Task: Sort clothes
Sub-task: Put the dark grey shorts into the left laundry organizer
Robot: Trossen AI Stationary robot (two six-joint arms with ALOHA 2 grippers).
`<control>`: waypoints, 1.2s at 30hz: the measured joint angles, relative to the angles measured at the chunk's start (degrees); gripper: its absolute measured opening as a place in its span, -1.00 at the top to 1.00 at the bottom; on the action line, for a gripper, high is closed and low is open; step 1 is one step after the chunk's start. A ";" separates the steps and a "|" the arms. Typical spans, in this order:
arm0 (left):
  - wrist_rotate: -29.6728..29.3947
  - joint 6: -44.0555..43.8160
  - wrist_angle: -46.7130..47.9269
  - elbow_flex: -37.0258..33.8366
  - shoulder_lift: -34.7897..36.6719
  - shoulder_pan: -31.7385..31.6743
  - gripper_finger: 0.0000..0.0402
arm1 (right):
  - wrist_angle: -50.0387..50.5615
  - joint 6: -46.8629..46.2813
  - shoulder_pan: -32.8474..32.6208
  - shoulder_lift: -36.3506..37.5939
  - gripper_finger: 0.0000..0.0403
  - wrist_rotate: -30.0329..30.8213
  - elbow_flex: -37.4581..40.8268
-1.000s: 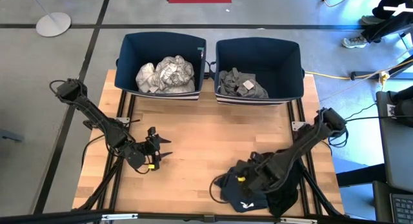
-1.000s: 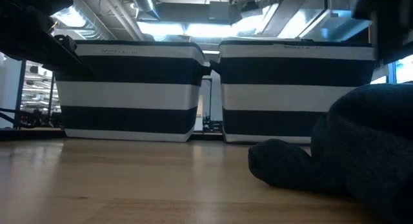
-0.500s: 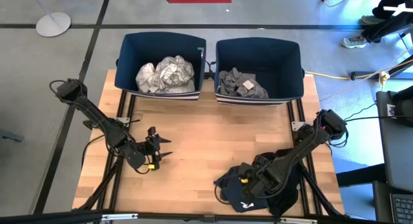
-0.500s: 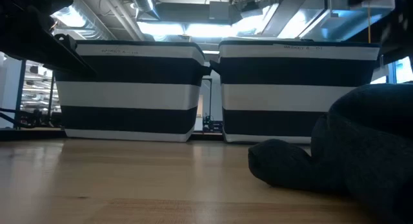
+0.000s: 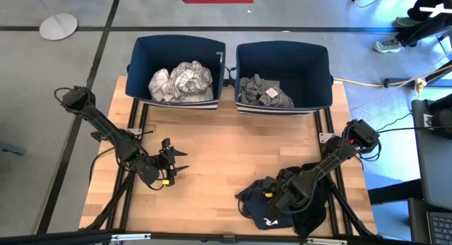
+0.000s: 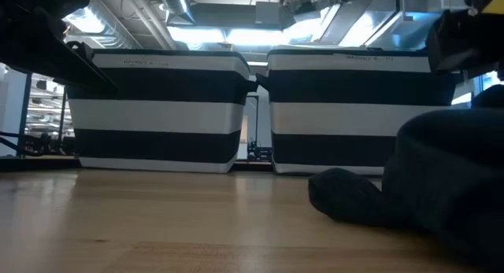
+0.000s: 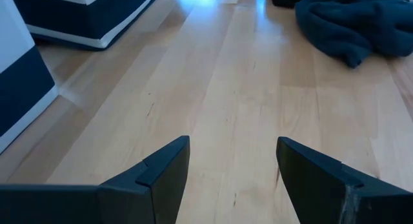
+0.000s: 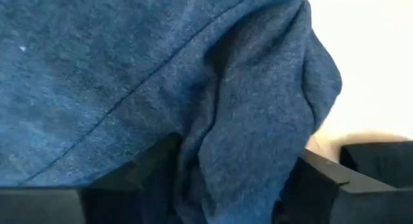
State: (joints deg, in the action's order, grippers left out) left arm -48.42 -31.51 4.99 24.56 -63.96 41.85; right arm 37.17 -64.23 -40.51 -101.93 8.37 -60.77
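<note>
Overhead, the wooden table point(image 5: 212, 150) carried two navy fabric bins along its far edge: the left bin point(image 5: 176, 44) held white and grey-patterned garments point(image 5: 181, 82), the right bin point(image 5: 282, 51) held grey garments point(image 5: 263, 92). A heap of navy and black clothes point(image 5: 272, 213) lay at the table's near right corner, well apart from both bins. The right gripper point(image 5: 272, 195) was down on this heap; its wrist camera showed a fold of navy jersey fabric point(image 8: 245, 108) bunched between the two dark fingers point(image 8: 322, 179), which were still closing around it, though actual contact of the pads was hidden by the cloth. The left gripper point(image 5: 171, 162) waited over bare wood on the left half of the table, its fingers point(image 7: 161, 169) spread apart and empty, with the dark heap visible well ahead of it. From table height the heap appeared as a dark mound point(image 6: 425, 186) before the striped bin fronts. The fabric looked soft, limp and light, with no stiffness to hold a shape; it would probably drape and trail when lifted and might drag neighbouring garments along. A raised fold or seam near the top of the heap seemed the best place to pinch, so that one garment separates from the rest.
</note>
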 joint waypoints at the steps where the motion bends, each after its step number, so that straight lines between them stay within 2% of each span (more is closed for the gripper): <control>1: 0.00 0.00 0.00 0.00 0.01 0.00 -0.11 | -0.38 0.00 0.02 0.01 -0.11 -0.01 0.34; 4: 0.00 0.00 0.02 0.00 0.00 0.00 -0.11 | -0.28 0.00 0.04 -0.01 0.14 0.04 0.47; 10: -0.02 0.00 0.12 0.00 0.01 0.00 -0.11 | -0.14 0.00 0.04 -0.09 0.79 0.66 0.47; 12: -0.02 0.00 0.11 0.00 0.00 0.00 -0.11 | 0.34 0.30 0.04 -0.07 0.92 0.70 0.12; 18: -0.02 -0.02 0.11 0.00 0.02 0.00 -0.11 | 4.34 2.70 0.82 -0.07 0.82 2.68 -3.75; 21: -0.02 -0.02 0.11 0.00 0.00 0.00 -0.11 | 6.90 5.55 1.90 -0.09 0.87 2.57 -6.57; 25: -0.02 -0.04 0.11 0.00 0.01 0.00 -0.11 | 10.91 11.52 4.15 0.02 0.95 0.88 -11.93; 32: -0.02 -0.36 -0.36 0.00 0.00 0.00 -0.11 | 21.71 21.39 8.80 0.15 0.87 2.98 -23.73; 36: -0.02 -0.13 -0.63 0.00 0.00 0.00 -0.11 | 27.32 27.53 11.78 0.19 0.89 4.45 -30.19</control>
State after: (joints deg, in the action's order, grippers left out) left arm -48.45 -31.63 4.36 24.56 -63.96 41.84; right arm 64.49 -36.70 -28.73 -101.74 12.82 -90.96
